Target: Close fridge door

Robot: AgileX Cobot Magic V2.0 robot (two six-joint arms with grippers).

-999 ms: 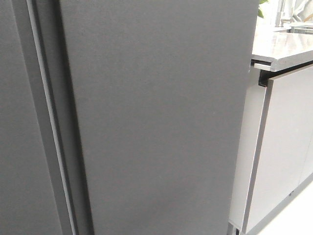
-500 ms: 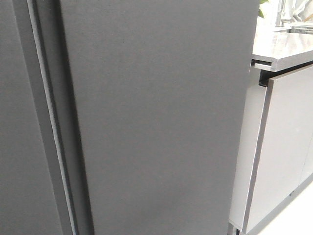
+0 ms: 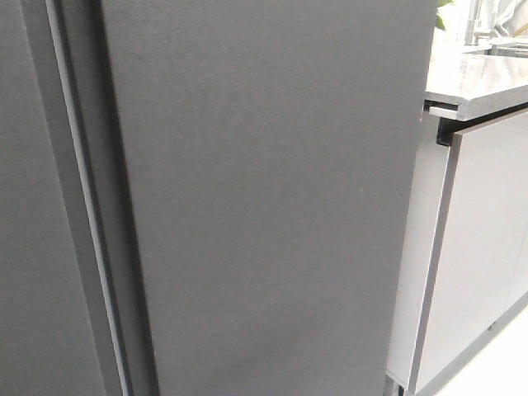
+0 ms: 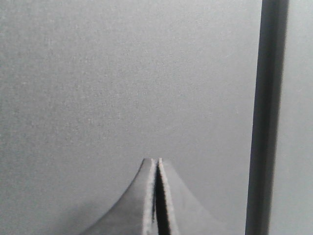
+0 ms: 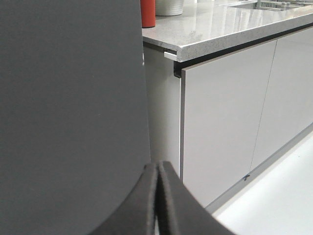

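Broadly, the fridge door (image 3: 272,198), a tall flat matte dark-grey panel, fills most of the front view and serves as the landmark for everything else. To its left runs a shadowed vertical gap, and beyond that gap stands another dark-grey panel (image 3: 33,247) edged by a thin pale strip (image 3: 87,206). To the door's right stands a glossy light-grey cabinet front (image 3: 483,256) under a speckled pale stone countertop (image 3: 474,78); a narrow pale side panel (image 3: 417,247) sits between the door and that cabinet front.

The left gripper (image 4: 156,196) has its two dark fingers pressed together with only a hairline slit between them, holding nothing, its tips right at a flat grey surface that looks like the door, though contact cannot be confirmed. A dark vertical groove (image 4: 266,117) runs down that surface beside the gripper.

The right gripper (image 5: 157,200) likewise has its fingers closed flat against each other and empty, sitting at the door's right-hand edge (image 5: 142,88), near where the door meets the cabinet. In that wrist view, a red cylindrical container (image 5: 147,12) and a white ribbed vessel (image 5: 168,7) stand on the countertop just beyond the door's edge.
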